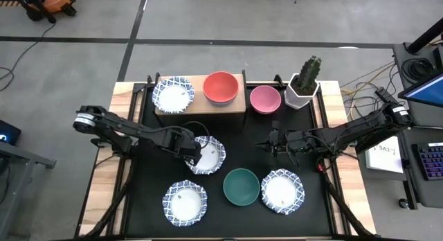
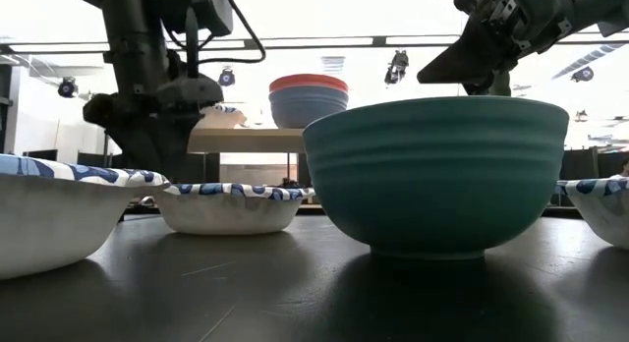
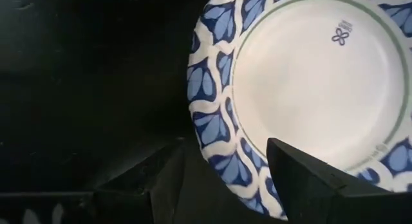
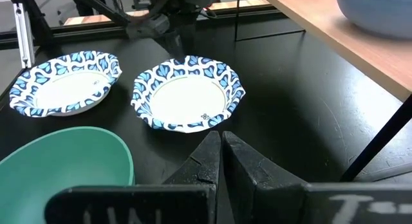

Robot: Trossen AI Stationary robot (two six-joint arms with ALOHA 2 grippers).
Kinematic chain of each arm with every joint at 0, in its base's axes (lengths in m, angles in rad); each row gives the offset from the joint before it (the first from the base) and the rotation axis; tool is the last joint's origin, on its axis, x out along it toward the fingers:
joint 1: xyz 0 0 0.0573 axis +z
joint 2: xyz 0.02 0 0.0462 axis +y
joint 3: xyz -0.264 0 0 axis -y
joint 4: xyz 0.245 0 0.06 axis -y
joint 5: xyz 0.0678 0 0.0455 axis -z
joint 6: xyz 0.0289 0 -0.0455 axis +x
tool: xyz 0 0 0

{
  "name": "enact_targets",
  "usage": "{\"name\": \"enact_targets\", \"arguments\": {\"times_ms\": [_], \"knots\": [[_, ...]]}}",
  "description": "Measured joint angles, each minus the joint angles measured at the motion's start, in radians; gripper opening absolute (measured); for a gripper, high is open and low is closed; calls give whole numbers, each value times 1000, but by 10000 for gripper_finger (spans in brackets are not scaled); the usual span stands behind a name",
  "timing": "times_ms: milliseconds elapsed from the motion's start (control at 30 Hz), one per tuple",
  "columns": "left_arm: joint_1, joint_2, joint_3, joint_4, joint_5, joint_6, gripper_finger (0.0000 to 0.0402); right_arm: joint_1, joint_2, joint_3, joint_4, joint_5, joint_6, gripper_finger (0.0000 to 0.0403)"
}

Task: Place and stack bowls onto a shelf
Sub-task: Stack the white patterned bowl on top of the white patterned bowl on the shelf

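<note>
My left gripper (image 1: 194,152) points down, open, over the left rim of a white bowl with a blue patterned rim (image 1: 208,155) that sits on the black mat. In the left wrist view one finger (image 3: 170,179) stands outside the rim (image 3: 212,130) and the other (image 3: 302,179) over the bowl's inside. My right gripper (image 1: 272,143) hangs shut above the mat, right of that bowl, holding nothing. On the shelf (image 1: 201,104) sit a white-and-blue bowl (image 1: 174,95) and a red bowl (image 1: 221,86) stacked in a grey-blue bowl (image 2: 307,108).
A pink bowl (image 1: 265,99) and a white cactus pot (image 1: 302,87) stand right of the shelf. Near the mat's front edge lie a white-and-blue bowl (image 1: 185,202), a dark green bowl (image 1: 241,186) and another white-and-blue bowl (image 1: 282,191).
</note>
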Motion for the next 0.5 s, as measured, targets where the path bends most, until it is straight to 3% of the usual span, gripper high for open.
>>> {"name": "enact_targets", "arguments": {"times_ms": [367,500], "knots": [[0,85,-34,82,-52,-23,200,0,3,-4,-1,7,-1,9],[-1,115,-26,86,-52,-12,177,0,4,-4,-1,8,-1,9]]}}
